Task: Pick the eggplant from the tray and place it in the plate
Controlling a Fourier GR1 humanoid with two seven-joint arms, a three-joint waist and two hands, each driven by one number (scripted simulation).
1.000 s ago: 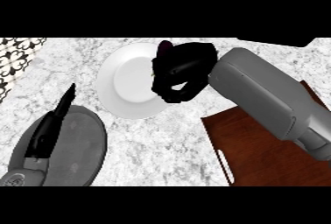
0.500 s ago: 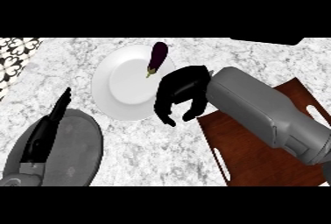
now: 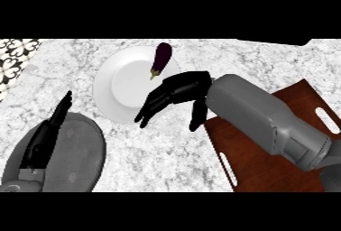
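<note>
A dark purple eggplant (image 3: 160, 57) lies on the far right rim of the white plate (image 3: 123, 88), stem end toward me. My right hand (image 3: 174, 94) hovers just right of the plate's near side, fingers fairly straight and spread, holding nothing. It is a short way from the eggplant. The brown wooden tray (image 3: 266, 151) lies at the right, partly under my right forearm. My left hand (image 3: 45, 135) rests open at the lower left, fingers pointing away.
A patterned tile patch (image 3: 15, 58) shows at the far left edge of the marble counter (image 3: 160, 153). Slot handles (image 3: 226, 168) mark the tray's near-left and right edges.
My right hand released the eggplant onto the plate's far rim and drew back toward the tray, its fingers opening. The left hand has not moved.
</note>
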